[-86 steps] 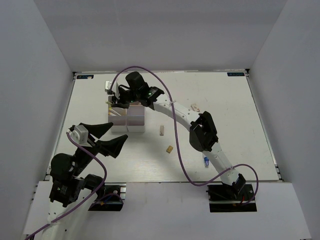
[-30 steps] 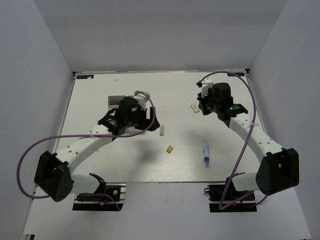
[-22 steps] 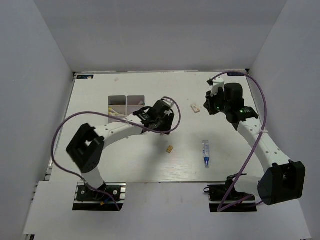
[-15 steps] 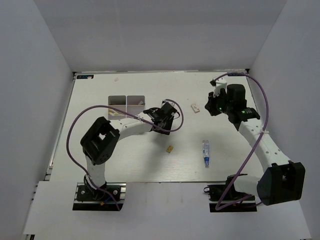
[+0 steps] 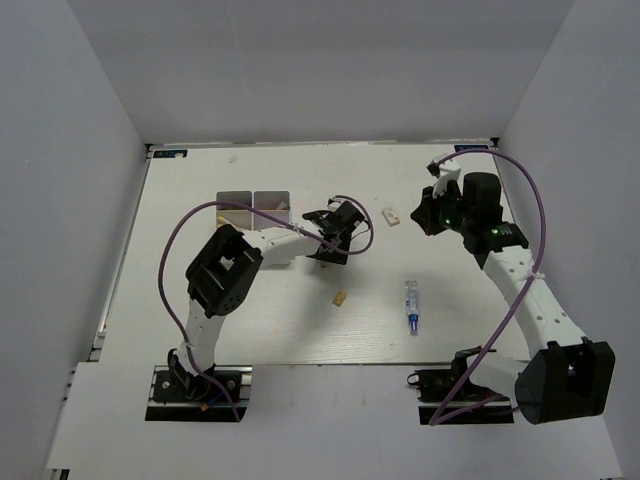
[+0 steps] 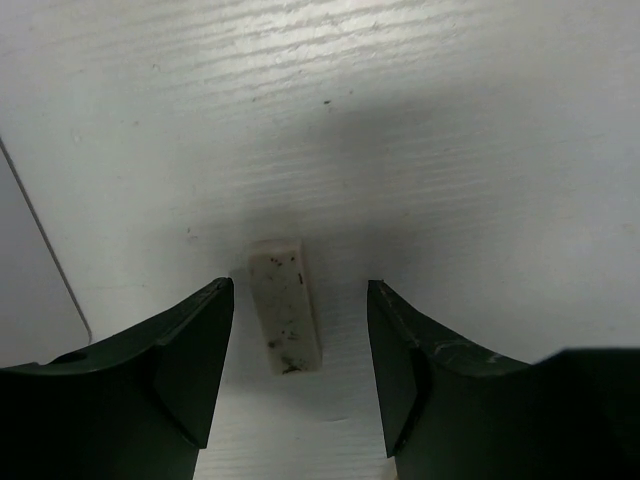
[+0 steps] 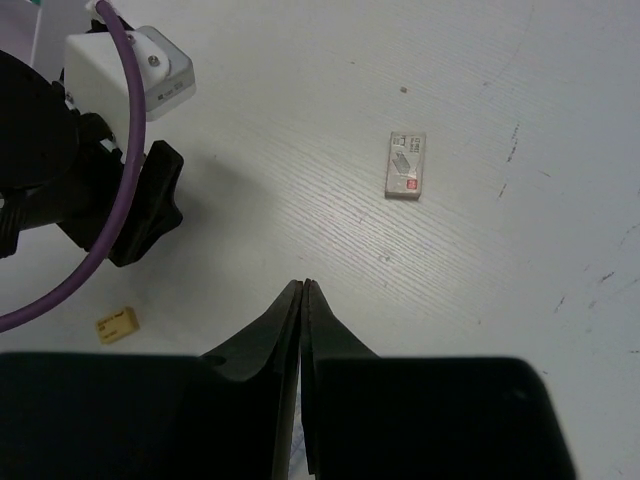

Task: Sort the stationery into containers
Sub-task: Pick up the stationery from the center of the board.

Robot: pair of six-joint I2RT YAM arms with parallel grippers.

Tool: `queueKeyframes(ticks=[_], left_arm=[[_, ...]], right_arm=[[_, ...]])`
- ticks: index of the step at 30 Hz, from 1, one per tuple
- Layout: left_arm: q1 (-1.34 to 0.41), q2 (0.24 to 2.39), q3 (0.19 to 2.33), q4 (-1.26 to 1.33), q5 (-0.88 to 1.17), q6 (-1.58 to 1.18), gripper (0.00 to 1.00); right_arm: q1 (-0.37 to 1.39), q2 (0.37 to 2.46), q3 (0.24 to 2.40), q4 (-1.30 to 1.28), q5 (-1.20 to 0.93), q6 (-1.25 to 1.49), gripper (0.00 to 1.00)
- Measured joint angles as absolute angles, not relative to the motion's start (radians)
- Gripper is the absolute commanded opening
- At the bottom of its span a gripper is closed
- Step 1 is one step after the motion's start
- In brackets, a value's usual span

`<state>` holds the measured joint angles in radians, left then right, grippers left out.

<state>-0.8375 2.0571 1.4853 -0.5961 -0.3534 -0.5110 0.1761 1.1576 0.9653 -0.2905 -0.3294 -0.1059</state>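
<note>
Left gripper (image 6: 297,292) spread astride a beige eraser block (image 6: 285,305); right gripper (image 7: 303,287) pinched together, holding nothing.
The white organizer box (image 5: 253,200) sits near the left gripper, to its left in the top view. The block lies between that gripper's fingers, touching neither. A small tan eraser (image 5: 340,298) lies apart from it. A labelled eraser (image 7: 405,165) lies just left of the right gripper's tips in the top view, and the blue-tipped tube (image 5: 411,303) is well apart from them.

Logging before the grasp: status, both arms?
Left fingers open, straddling beige eraser, no contact. Right fingers shut, empty, hovering. Nothing blocking the eraser.
</note>
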Motion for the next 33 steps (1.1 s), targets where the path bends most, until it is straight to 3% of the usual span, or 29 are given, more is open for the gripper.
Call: queueKeyframes(ticks=[6, 12, 20, 27, 33], left_arm=[[-0.828, 2.061, 1.474, -0.606, -0.357, -0.534, 0.58], [-0.827, 2.061, 1.472, -0.607, -0.348, -0.544, 0.27], [-0.828, 1.956, 1.359, -0.561, -0.321, -0.523, 0.08], [-0.826, 1.574, 1.184, -0.399, -0.297, -0.414, 0.02], [-0.814, 1.463, 1.206, -0.357, -0.339, -0.259, 0.0]], right_arm=[[0.165, 1.144, 0.965, -0.289, -0.357, -0.103, 0.07], [0.157, 1.13, 0.962, -0.289, -0.377, -0.099, 0.07], [0.139, 1.105, 0.939, -0.29, -0.408, -0.091, 0.25], [0.132, 1.102, 0.937, -0.29, -0.43, -0.091, 0.27], [0.13, 1.099, 0.935, -0.289, -0.438, -0.09, 0.27]])
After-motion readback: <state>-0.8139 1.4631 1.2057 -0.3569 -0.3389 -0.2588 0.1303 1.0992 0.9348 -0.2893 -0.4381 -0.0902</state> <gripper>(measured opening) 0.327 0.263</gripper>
